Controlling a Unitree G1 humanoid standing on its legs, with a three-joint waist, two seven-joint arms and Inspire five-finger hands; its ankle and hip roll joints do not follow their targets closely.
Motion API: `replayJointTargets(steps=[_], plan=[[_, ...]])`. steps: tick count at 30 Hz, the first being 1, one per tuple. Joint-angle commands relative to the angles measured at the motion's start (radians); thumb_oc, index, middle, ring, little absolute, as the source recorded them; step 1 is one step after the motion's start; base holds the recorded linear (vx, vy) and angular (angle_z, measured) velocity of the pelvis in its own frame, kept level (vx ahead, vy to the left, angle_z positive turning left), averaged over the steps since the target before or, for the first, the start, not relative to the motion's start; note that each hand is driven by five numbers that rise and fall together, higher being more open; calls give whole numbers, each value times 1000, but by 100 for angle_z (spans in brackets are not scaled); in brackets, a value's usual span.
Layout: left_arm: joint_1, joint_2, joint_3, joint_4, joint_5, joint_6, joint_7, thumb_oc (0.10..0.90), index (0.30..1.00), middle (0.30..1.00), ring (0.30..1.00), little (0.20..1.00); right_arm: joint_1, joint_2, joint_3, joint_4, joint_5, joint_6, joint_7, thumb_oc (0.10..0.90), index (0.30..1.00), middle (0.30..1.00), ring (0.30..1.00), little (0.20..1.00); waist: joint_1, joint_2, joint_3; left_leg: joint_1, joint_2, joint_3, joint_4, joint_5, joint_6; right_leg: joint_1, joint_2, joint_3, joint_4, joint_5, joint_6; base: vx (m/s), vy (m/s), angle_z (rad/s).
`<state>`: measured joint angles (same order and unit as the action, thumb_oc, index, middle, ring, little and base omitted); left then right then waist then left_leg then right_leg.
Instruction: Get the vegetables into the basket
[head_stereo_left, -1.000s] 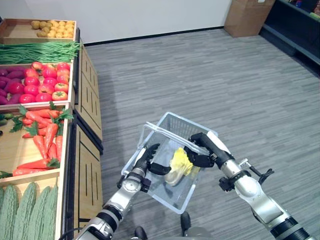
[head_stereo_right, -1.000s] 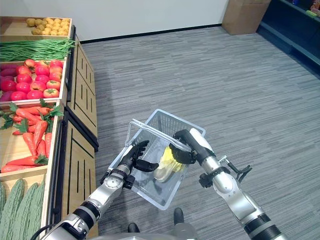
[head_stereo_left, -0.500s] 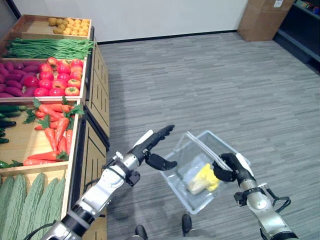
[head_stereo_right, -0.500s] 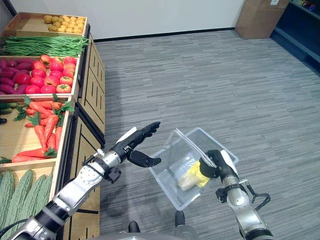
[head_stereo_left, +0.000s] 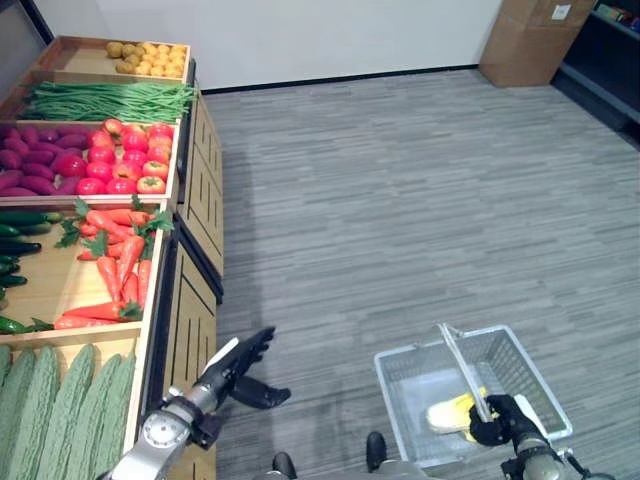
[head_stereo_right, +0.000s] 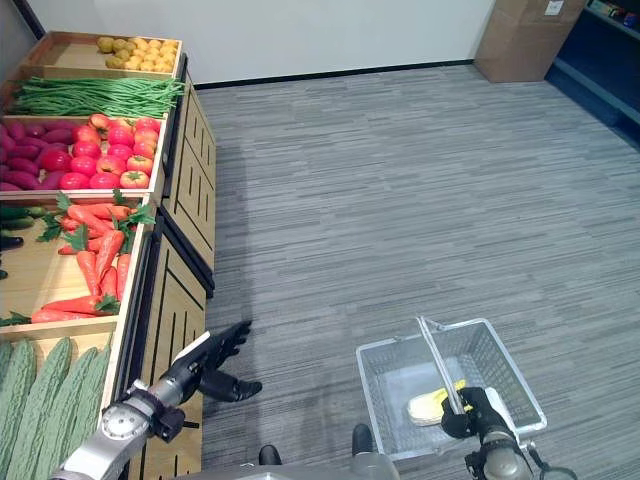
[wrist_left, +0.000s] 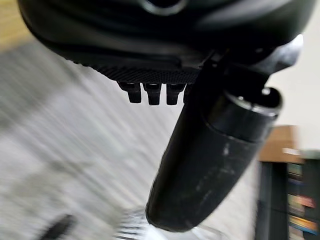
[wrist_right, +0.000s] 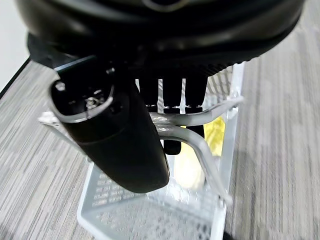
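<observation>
Basket carriage stays with one arm: the clear mesh plastic basket, held beneath the open left hand a second ago, now hangs low from the right hand, whose fingers are curled round its handle. The left hand has come away, fingers relaxed and holding nothing, beside the wooden produce stand. Inside the basket lies one pale yellow leafy vegetable, possibly a cabbage. Orange carrots, red tomatoes and green beans remain in their crates, so more picking probably lies ahead.
</observation>
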<state>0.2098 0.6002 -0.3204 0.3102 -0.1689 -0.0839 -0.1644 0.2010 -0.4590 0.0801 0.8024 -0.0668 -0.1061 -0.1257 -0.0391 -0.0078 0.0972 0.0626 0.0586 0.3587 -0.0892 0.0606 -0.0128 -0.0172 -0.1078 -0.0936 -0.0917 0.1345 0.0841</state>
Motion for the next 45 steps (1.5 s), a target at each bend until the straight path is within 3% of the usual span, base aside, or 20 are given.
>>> replayJointTargets(steps=[1, 3, 5, 6, 7, 9, 10, 13, 14, 21, 25, 29, 31, 34, 35, 37, 39, 43, 45], plan=[[-69, -2, 20, 6, 212, -115, 49, 900, 1000, 1000, 1000, 1000, -59, -18, -29, -70, 42, -107, -11, 400, 300, 300, 300, 300, 12, -33, -53, -9, 60, -18, 2, -4, -80, 18, -68, -54, 21, -19, 90, 0, 0, 0], [-100, -12, -15, 169, 452, -151, 129, 900, 1000, 1000, 1000, 1000, -51, 0, -20, -60, 50, -121, -17, 400, 300, 300, 300, 300, 5, -34, -52, -8, 59, -15, 2, -6, -81, 16, -67, -51, 23, -21, 90, -4, 19, -5], [-126, -37, -57, 274, 515, -170, 166, 900, 1000, 1000, 1000, 1000, -51, 0, -12, -52, 59, -137, -25, 400, 300, 300, 300, 300, 4, -33, -51, -6, 58, -11, 2, -8, -82, 15, -68, -49, 23, -22, 92, -15, 21, -5], [-136, -79, -60, 410, 544, -151, 217, 900, 1000, 1000, 1000, 1000, -52, 7, 11, -30, 48, -152, -35, 400, 300, 300, 300, 300, 2, -31, -47, -8, 56, -6, 2, -8, -82, 8, -69, -43, 26, -21, 92, -41, 34, -7], [-141, -129, -41, 525, 539, -130, 245, 900, 1000, 1000, 1000, 1000, -55, 19, 27, 5, 38, -154, -44, 400, 300, 300, 300, 300, 0, -31, -43, -10, 56, -6, 2, -7, -82, 2, -69, -42, 30, -21, 92, -37, 30, -6], [-145, -155, -24, 581, 529, -120, 257, 900, 1000, 1000, 1000, 1000, -56, 26, 30, 31, 42, -154, -45, 400, 300, 300, 300, 300, 0, -29, -40, -11, 56, -6, 2, -7, -82, 0, -70, -41, 32, -21, 91, -6, 18, 2], [-162, -218, 27, 753, 510, -90, 302, 900, 1000, 1000, 1000, 1000, -58, 46, 43, 93, 54, -151, -43, 400, 300, 300, 300, 300, -1, -28, -37, -13, 53, -4, 2, -7, -81, -2, -71, -41, 34, -22, 88, -13, 35, 3], [-177, -259, 63, 859, 511, -63, 343, 900, 1000, 1000, 1000, 1000, -77, 63, 48, 161, 77, -146, -53, 400, 300, 300, 300, 300, -3, -27, -30, -14, 50, -6, 2, -8, -80, -6, -72, -41, 38, -22, 88, -6, 48, 0], [-184, -295, 115, 908, 439, -51, 351, 900, 1000, 1000, 1000, 1000, -96, 80, 42, 221, 116, -136, -52, 400, 300, 300, 300, 300, 2, -30, -19, -14, 46, -5, 2, -7, -75, -9, -76, -38, 41, -24, 87, -12, 54, -1], [-229, -347, 133, 933, 272, -59, 339, 900, 1000, 1000, 1000, 1000, -167, 85, 70, 265, 142, -122, -53, 400, 300, 300, 300, 300, 14, -54, 46, -117, 25, -18, 132, -61, -47, -55, -118, -17, 86, -18, 92, -37, 76, -1], [-247, -349, 122, 924, 244, -60, 334, 900, 1000, 1000, 1000, 1000, -183, 87, 76, 261, 153, -124, -53, 400, 300, 300, 300, 300, 14, -60, 61, -142, 12, -24, 159, -84, -33, -73, -135, -10, 107, -13, 101, -5, 120, -3], [-275, -336, 124, 911, 213, -64, 334, 900, 1000, 1000, 1000, 1000, -199, 88, 81, 223, 168, -124, -53, 400, 300, 300, 300, 300, 10, -68, 84, -157, -7, -17, 169, -105, -8, -125, -151, 12, 180, 11, 114, 2, 148, -5], [-276, -325, 119, 884, 197, -67, 327, 900, 1000, 1000, 1000, 1000, -211, 85, 89, 186, 172, -128, -54, 400, 300, 300, 300, 300, 13, -64, 113, -148, -7, -5, 187, -131, 10, -170, -146, 1, 290, 1, 114, 8, 152, -23], [-281, -318, 119, 893, 205, -65, 331, 900, 1000, 1000, 1000, 1000, -219, 89, 97, 159, 187, -134, -44, 400, 300, 300, 300, 300, 10, -64, 132, -128, -9, 4, 209, -157, 21, -217, -131, 6, 360, 8, 111, 81, 76, -27], [-285, -313, 121, 892, 201, -65, 335, 900, 1000, 1000, 1000, 1000, -221, 89, 101, 140, 191, -139, -44, 400, 300, 300, 300, 300, 4, -60, 138, -111, -11, -7, 212, -181, 13, -245, -124, 18, 344, -1, 115, 73, 13, -14], [-290, -313, 126, 893, 195, -68, 340, 900, 1000, 1000, 1000, 1000, -225, 79, 103, 115, 192, -143, -46, 400, 300, 300, 300, 300, -4, -62, 154, -103, -8, 4, 215, -176, 7, -274, -131, 15, 286, 19, 106, 104, -88, 3], [-296, -320, 126, 885, 181, -75, 341, 900, 1000, 1000, 1000, 1000, -234, 79, 108, 110, 174, -138, -51, 400, 300, 300, 300, 300, -20, -75, 164, -74, -8, -17, 238, -206, -18, -323, -171, 23, 180, 75, 122, 251, -209, 9], [-279, -328, 156, 904, 137, -71, 326, 900, 1000, 1000, 1000, 1000, -226, 75, 127, 112, 142, -129, -35, 400, 300, 300, 300, 300, -24, -82, 153, -63, 6, -39, 289, -239, -29, -310, -170, 5, 199, 73, 114, 179, -206, 34], [-272, -337, 175, 920, 108, -66, 330, 900, 1000, 1000, 1000, 1000, -231, 68, 134, 117, 138, -128, -32, 400, 300, 300, 300, 300, -17, -76, 142, -58, 38, -47, 306, -236, -46, -299, -153, -11, 219, 54, 102, 103, -199, 49]])
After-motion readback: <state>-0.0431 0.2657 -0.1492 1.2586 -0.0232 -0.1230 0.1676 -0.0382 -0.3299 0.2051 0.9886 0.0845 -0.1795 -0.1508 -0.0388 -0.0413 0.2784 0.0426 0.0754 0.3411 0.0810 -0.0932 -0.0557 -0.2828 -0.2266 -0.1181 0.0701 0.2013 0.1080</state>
